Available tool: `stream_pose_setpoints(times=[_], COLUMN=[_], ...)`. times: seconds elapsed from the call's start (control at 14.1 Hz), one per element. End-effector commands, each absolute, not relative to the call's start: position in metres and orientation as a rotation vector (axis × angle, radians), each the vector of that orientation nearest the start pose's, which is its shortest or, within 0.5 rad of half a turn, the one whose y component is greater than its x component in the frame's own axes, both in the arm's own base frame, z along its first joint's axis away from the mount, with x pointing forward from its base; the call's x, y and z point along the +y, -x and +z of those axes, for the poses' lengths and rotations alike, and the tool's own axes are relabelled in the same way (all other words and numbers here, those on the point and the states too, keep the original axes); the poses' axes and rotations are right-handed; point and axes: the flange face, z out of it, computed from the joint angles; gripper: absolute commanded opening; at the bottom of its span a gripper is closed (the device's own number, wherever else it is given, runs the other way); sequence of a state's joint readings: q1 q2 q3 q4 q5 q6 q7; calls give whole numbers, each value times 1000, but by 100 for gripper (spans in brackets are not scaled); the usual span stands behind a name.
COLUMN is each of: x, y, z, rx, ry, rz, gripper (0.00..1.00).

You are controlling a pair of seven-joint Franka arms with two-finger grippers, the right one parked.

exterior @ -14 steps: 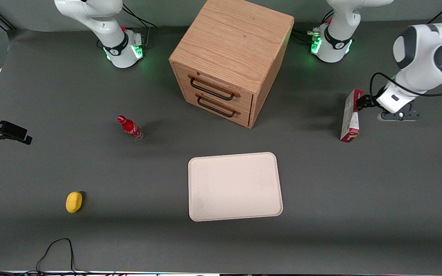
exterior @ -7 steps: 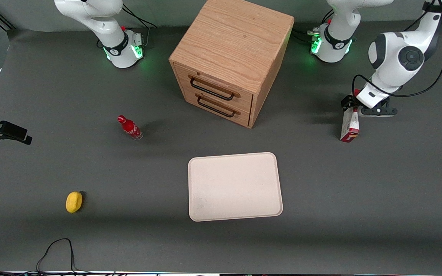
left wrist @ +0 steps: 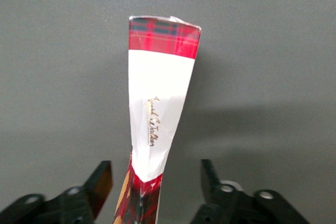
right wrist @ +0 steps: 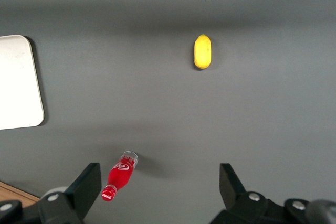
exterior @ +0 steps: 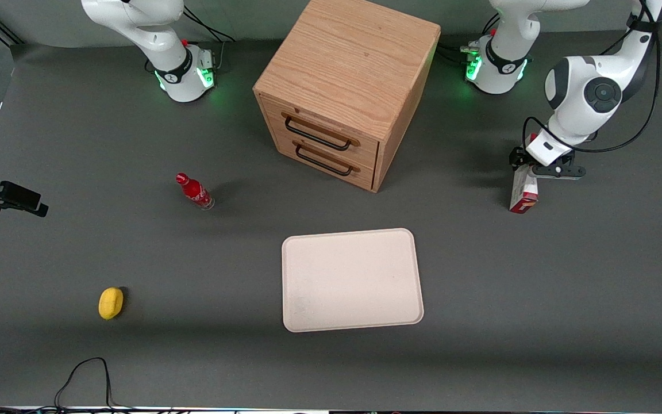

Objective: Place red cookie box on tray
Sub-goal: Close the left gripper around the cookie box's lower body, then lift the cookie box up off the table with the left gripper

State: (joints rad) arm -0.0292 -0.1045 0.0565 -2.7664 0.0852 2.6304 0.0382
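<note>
Front view first: the red cookie box (exterior: 523, 192) stands on edge on the table, toward the working arm's end from the wooden cabinet (exterior: 345, 86) and about level with its drawer fronts. The gripper (exterior: 529, 167) sits over the box's top end. From the left wrist view, the box (left wrist: 157, 129) rises between the fingers (left wrist: 100, 184), which are spread with clear gaps either side, so nothing is gripped yet. The tray (exterior: 351, 280) lies nearer the front camera than the cabinet, well apart from the box. My worry: the carton is thin and looks twisted, and sits closer to one finger, so closing could push it over or pinch it askew.
</note>
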Motion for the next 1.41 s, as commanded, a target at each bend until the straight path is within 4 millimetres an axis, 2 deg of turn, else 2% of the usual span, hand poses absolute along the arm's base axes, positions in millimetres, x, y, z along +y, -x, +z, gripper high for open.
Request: stream_pose_setpoints(times=[0.0, 0.28, 0.42, 0.57, 0.78, 1.13, 1.27, 1.34], x=[4, 4, 6, 5, -10, -27, -46, -62], y=[-383, -392, -408, -429, -466, -520, -539, -547], z=[237, 252, 276, 310, 374, 499, 541, 555], rx=[166, 153, 143, 149, 147, 136, 150, 186], ry=[3097, 3094, 3085, 3078, 3079, 3137, 3199, 3208], rz=[70, 68, 134, 179, 223, 171, 152, 138], gripper=[0, 0, 0, 0, 0, 0, 0, 0])
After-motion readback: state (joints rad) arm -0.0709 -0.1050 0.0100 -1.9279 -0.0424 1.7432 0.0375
